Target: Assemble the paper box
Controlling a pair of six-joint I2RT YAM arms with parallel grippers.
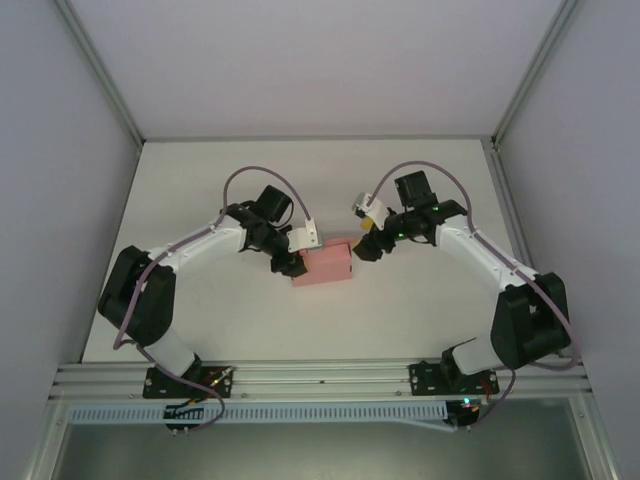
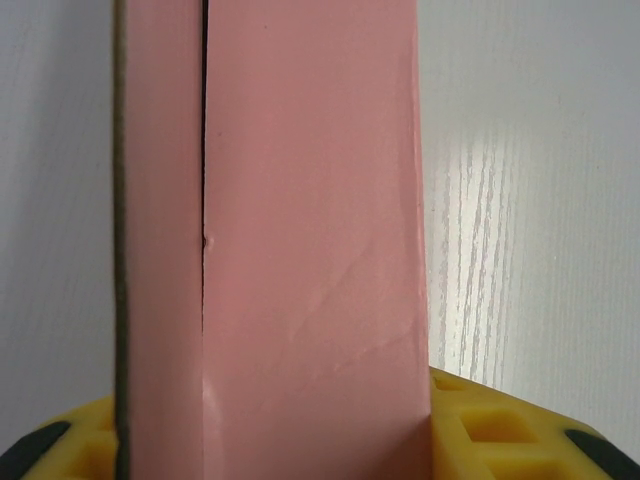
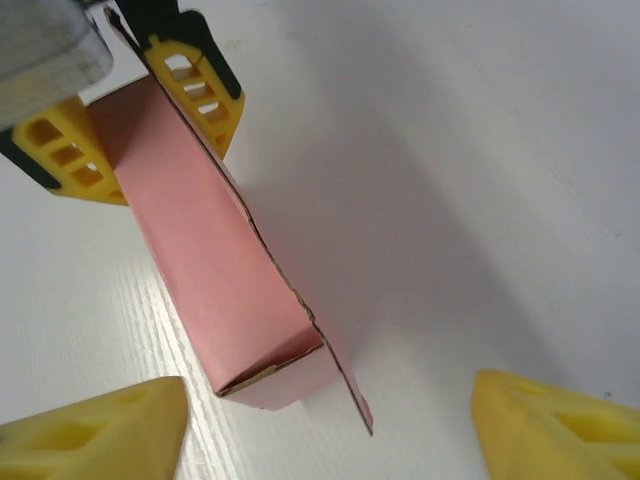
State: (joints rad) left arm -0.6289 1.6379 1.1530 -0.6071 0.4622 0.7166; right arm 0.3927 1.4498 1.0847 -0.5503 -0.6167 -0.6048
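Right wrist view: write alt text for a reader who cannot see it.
A folded pink paper box is clamped at its far end by the yellow-fingered left gripper, over a white table. The right gripper holds its yellow fingers open either side of the box's near end, where a loose flap sticks out.

Nothing legible on the box (image 3: 200, 260) or around it: no text, label, brand, number or sign to read.
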